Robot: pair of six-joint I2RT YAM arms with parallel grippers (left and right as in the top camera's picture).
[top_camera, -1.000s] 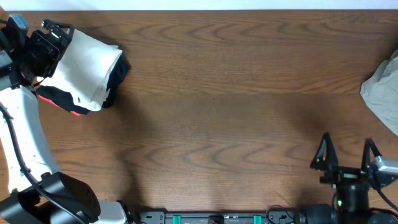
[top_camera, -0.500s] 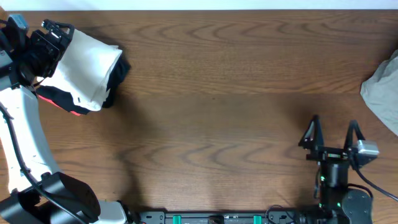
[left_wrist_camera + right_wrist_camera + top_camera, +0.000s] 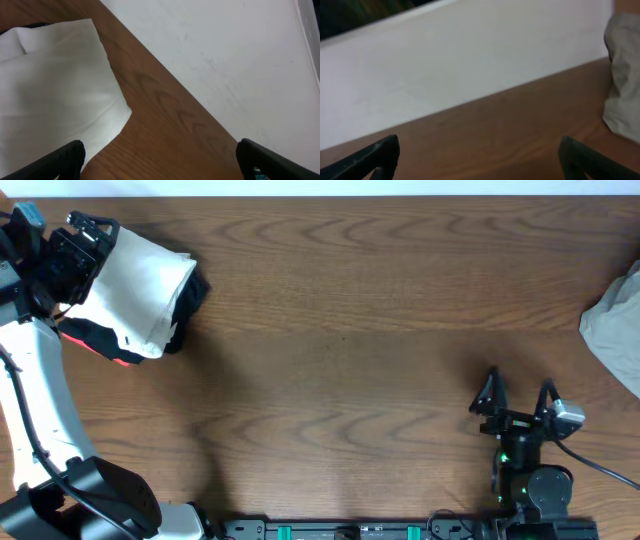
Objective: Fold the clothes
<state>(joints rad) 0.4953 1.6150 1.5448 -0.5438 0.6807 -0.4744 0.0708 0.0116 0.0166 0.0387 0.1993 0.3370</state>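
While the left end effector (image 3: pixel 160 152) stands wide open over the folded white T-shirt (image 3: pixel 145 285) at the desk's (image 3: pixel 350 330) far-left corner (atop a black garment (image 3: pixel 190 305)) and the right end effector (image 3: pixel 518 383) gapes empty, a low withdrawal could snag and unfold a layer.

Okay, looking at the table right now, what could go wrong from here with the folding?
1. The left gripper's open jaws hover at the folded white cloth; moving off carelessly could snag its edge and undo the fold.
2. That cloth sits askew on a black folded garment with red-orange edge, near the brown wooden table's far edge; a nudge might slide it off.
3. The crumpled pale grey cloth lies far right, apart from the open right gripper; reach may be tight.
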